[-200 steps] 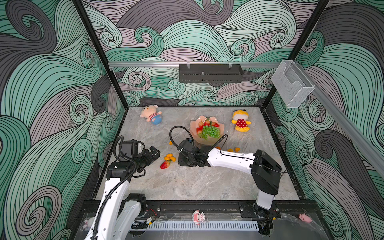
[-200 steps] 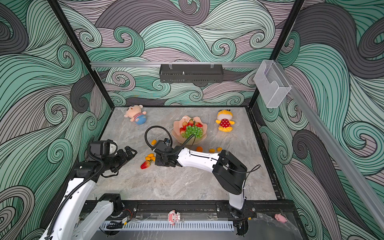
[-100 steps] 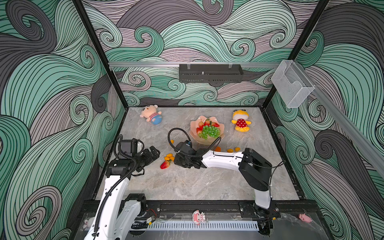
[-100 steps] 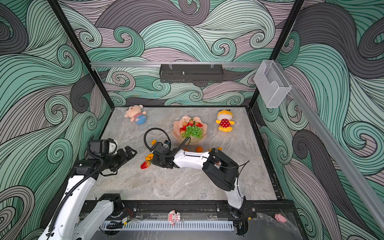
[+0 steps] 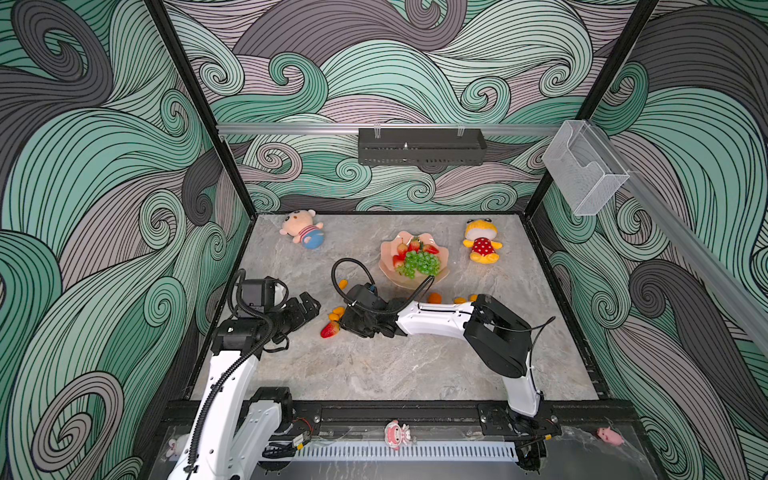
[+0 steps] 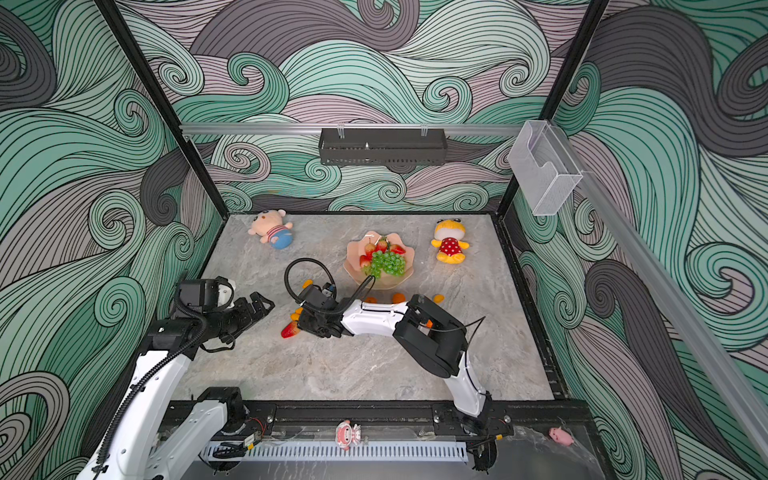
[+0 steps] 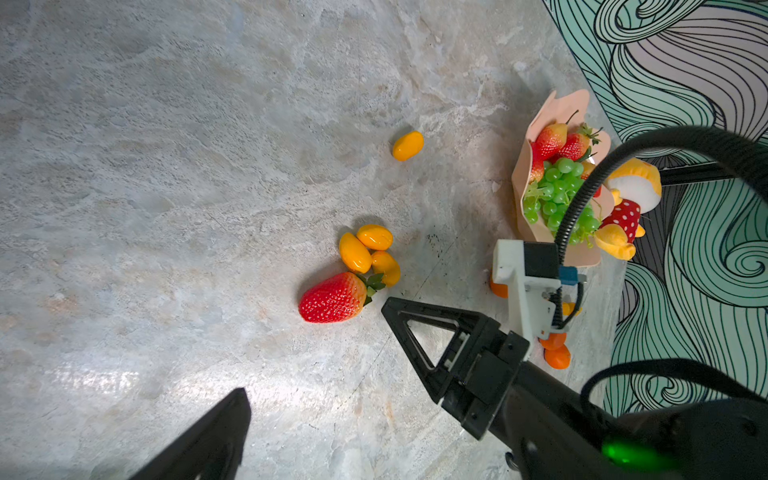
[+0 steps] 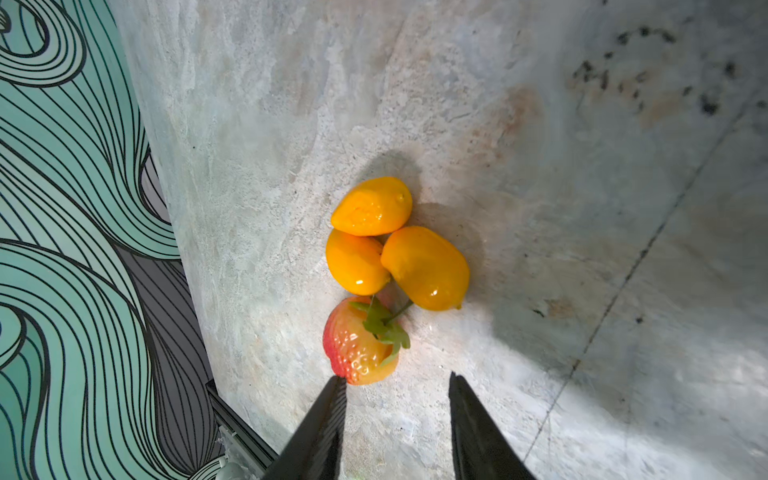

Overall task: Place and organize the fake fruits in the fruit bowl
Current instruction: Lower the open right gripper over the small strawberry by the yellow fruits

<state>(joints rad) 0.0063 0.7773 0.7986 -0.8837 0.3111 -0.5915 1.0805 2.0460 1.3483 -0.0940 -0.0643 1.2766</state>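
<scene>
The right gripper (image 8: 395, 378) lies low over the table (image 5: 374, 365) and reaches across the middle into its left part. Its jaws stand apart with nothing between them. The leaf end of a strawberry (image 8: 359, 345) sits just in front of them, very close to one finger (image 8: 324, 415); whether they touch, I cannot tell. Against this strawberry lie three kumquats (image 8: 374, 249), pressed together in one small group. The left gripper (image 5: 311, 308) hovers just to the left of the group, jaws spread wide and empty, so the fruit lies between the two grippers with only a narrow gap on each side.

The fruit bowl (image 5: 388, 253) stands further back, near the middle, apart from the back edge. It holds the grape bunch (image 5: 419, 262) and some strawberries (image 5: 409, 247); the right arm's cable (image 5: 415, 291) crosses its front rim. A single kumquat (image 5: 343, 284) lies between the group and the bowl. A tangerine (image 5: 434, 297) lies just in front of the bowl, beside the right arm.

The left edge of the table is near the left gripper — little room there. From the group toward the front rail (image 5: 395, 409) the marbled surface is broad and open. A pink plush doll (image 5: 302, 230) and a yellow plush doll (image 5: 480, 245) sit near the back edge, on either side of the bowl.
</scene>
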